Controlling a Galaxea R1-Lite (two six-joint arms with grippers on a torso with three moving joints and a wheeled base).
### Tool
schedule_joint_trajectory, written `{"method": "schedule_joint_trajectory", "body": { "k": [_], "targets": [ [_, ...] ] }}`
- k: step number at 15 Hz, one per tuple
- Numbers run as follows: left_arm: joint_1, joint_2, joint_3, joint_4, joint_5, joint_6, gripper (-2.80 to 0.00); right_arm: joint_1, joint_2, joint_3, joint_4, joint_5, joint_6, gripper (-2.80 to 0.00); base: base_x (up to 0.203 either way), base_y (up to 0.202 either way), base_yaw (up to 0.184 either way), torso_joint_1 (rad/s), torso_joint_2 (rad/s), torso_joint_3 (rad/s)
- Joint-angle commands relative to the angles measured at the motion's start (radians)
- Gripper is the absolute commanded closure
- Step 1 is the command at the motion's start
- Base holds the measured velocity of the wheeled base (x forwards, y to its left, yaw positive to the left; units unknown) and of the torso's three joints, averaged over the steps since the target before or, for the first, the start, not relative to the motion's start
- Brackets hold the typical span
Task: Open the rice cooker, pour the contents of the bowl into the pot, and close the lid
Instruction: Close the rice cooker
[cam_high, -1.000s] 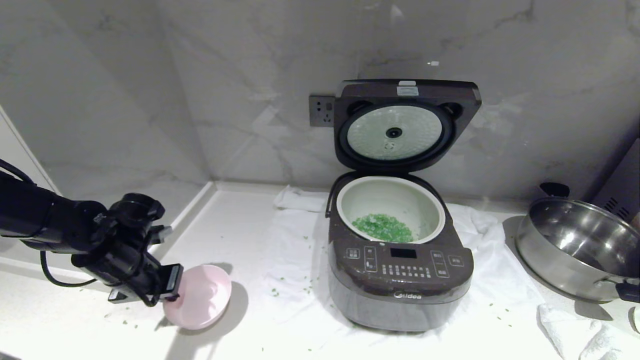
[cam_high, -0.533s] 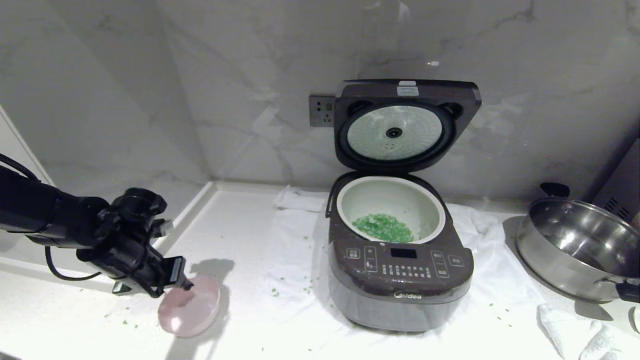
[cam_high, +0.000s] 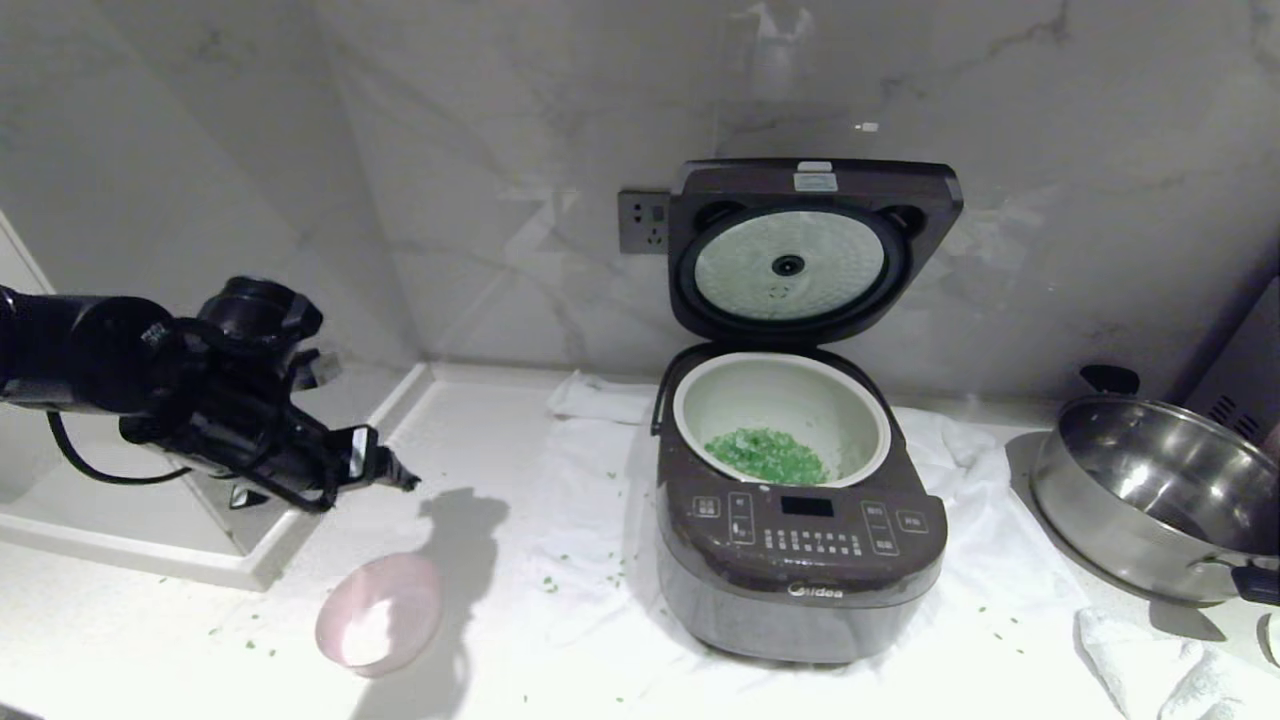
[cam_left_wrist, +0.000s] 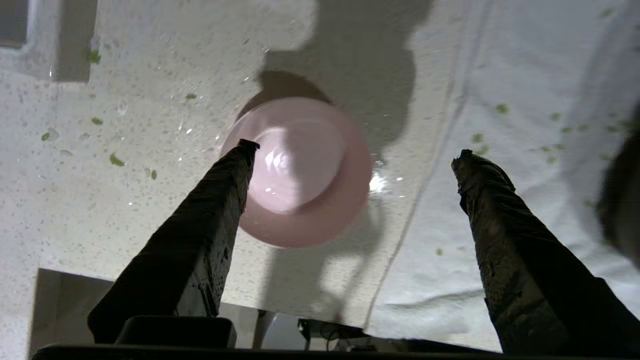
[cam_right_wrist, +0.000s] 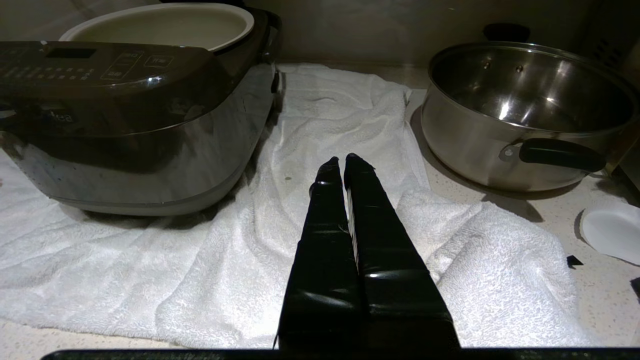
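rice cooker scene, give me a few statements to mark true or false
1. The lid stands open. True.
2. The green bits are in the bowl. False: they lie in the pot; the bowl looks empty.
3. The left gripper holds the bowl. False: it is open above it, apart.
4. The right gripper is shut, over the white towel. True.
5. The steel pan sits on the cooker's left. False: on its right.

Pale speckled stone countertop (cam_high: 480, 440) scattered with tiny green flecks, rumpled white terry towel (cam_high: 590, 520) spread across it, large shiny steel pan (cam_high: 1150, 490) with black handles at the right, grey wall socket (cam_high: 643, 222) on veined marble wall (cam_high: 450, 150), small white dish (cam_right_wrist: 612, 234) near the pan
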Motion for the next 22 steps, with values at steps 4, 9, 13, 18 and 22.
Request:
{"method": "schedule_joint_trajectory", "body": {
  "k": [4, 9, 13, 18, 22],
  "targets": [
    [-0.172, -0.056, -0.285, 0.208, -0.015, -0.089, -2.80, 0.001, 0.000, 0.002, 0.000, 0.000, 0.000, 0.00, 0.000, 0.000, 0.000, 0.000, 0.00, 0.000],
    [-0.324, 0.012, -0.549, 0.241, -0.014, -0.233, 0.00, 0.001, 0.000, 0.002, 0.001, 0.000, -0.009, 0.00, 0.000, 0.000, 0.000, 0.000, 0.00, 0.000],
    [-0.445, 0.023, -0.669, 0.186, -0.005, -0.235, 0.00, 0.001, -0.001, 0.002, 0.001, 0.005, -0.014, 0.00, 0.000, 0.000, 0.000, 0.000, 0.00, 0.000],
    [-0.497, 0.040, -0.694, -0.134, 0.025, -0.238, 0.00, 0.001, 0.001, -0.061, -0.021, -0.006, -0.006, 0.00, 0.000, 0.000, 0.000, 0.000, 0.00, 0.000],
    [-0.537, 0.121, -0.713, -0.477, 0.183, -0.244, 0.00, 0.004, 0.134, -0.243, -0.009, 0.000, 0.030, 0.00, 0.000, 0.000, 0.000, 0.000, 0.00, 0.000]
  ]
}}
